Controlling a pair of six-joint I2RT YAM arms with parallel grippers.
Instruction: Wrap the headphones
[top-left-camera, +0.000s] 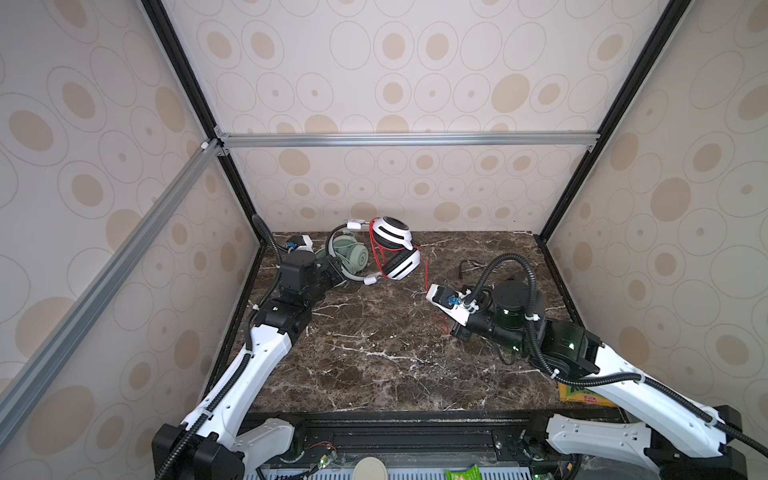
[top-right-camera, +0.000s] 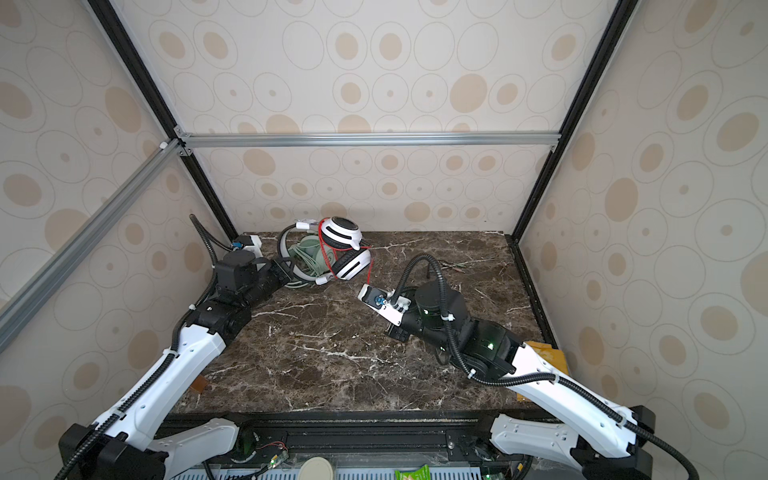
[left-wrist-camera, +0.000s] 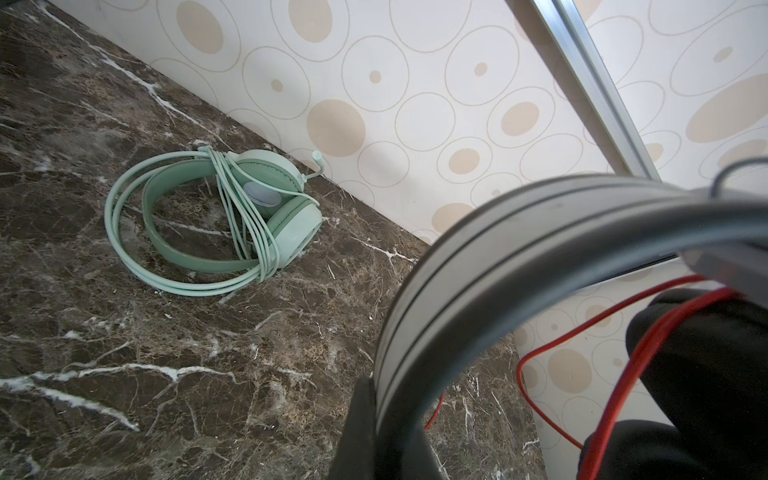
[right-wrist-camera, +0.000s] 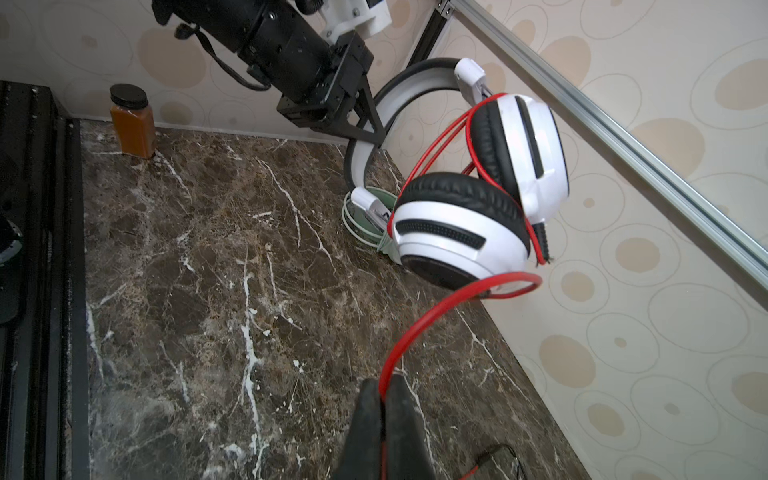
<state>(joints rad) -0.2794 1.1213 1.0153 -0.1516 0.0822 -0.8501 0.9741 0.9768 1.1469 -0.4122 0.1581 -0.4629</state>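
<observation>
Two grips: left pincer (right-wrist-camera: 371, 135) clamps the white headset's (right-wrist-camera: 461, 245) headband (right-wrist-camera: 415, 79); right pincer (right-wrist-camera: 384, 401) pinches its red cable (right-wrist-camera: 432, 313).

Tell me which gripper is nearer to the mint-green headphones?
Left. The left gripper, shut on the white headset's headband, is close beside the mint-green headphones. The right gripper is farther off, toward the middle of the table, pinching the red cable.
</observation>
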